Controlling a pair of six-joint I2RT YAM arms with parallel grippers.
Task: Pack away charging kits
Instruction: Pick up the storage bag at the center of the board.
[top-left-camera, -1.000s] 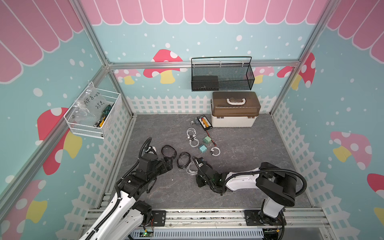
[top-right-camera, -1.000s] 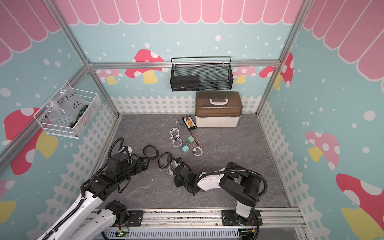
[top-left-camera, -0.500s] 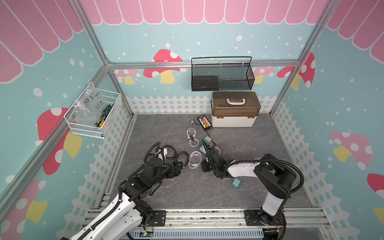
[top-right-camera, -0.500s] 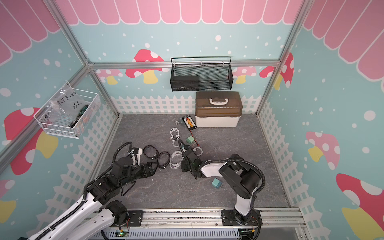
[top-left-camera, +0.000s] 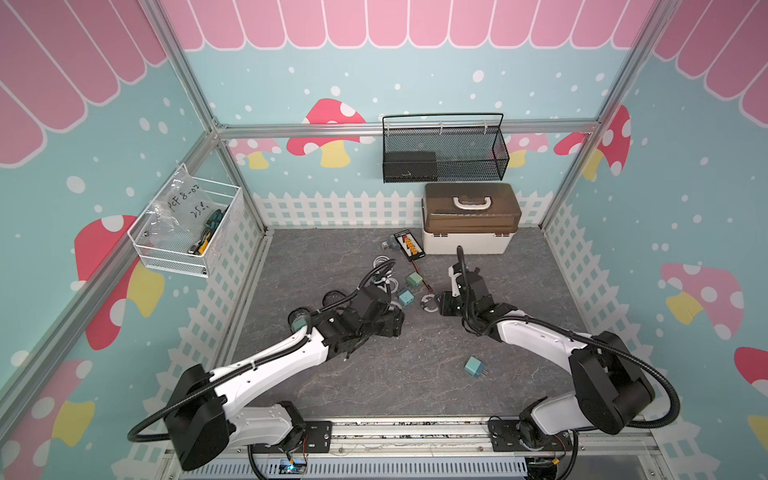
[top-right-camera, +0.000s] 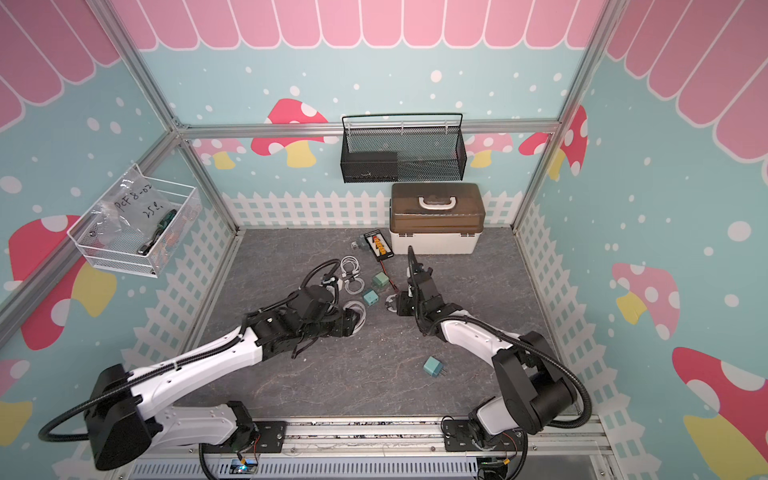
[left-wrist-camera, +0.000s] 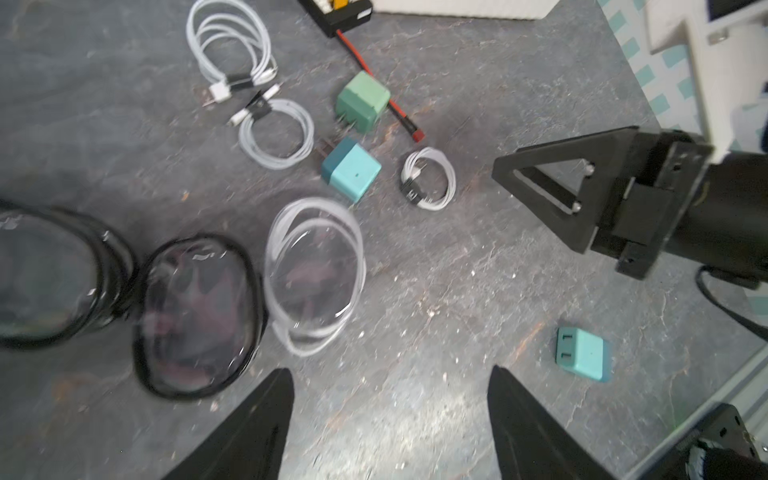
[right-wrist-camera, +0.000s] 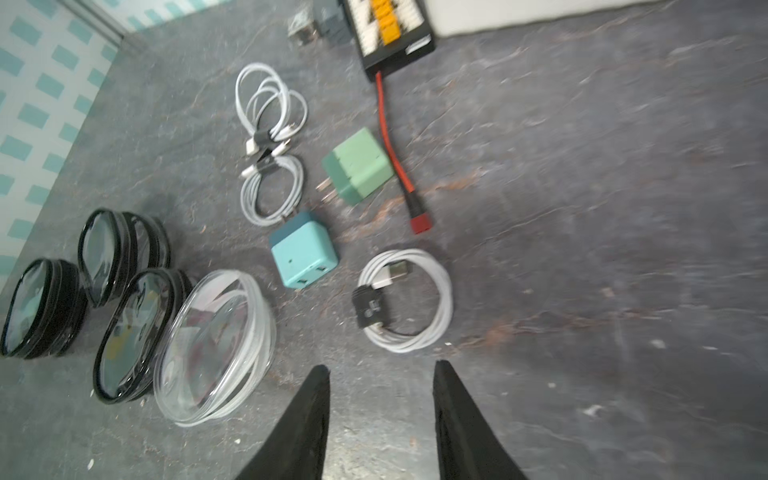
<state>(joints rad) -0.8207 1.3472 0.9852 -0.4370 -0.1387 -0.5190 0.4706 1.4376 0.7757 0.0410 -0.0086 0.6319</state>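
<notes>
Right wrist view, teal adapter (right-wrist-camera: 303, 257) prongs toward white coil (right-wrist-camera: 272, 189)

- left arm (top-left-camera: 266, 365): white link shells, black joints, black corrugated hose looping off the shoulder
- right arm (top-left-camera: 536, 336): same build, same hose
- left gripper (left-wrist-camera: 388, 370), right gripper (right-wrist-camera: 381, 365): matte black tapered fingers, hollow triangle side-on, small screws

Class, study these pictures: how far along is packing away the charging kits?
Done: nothing looks packed. In hand: nothing; left pincer and right pincer hover open, empty. Remaining: teal adapter, green adapter, stray adapter, white cable coils lie loose on the floor.
</notes>
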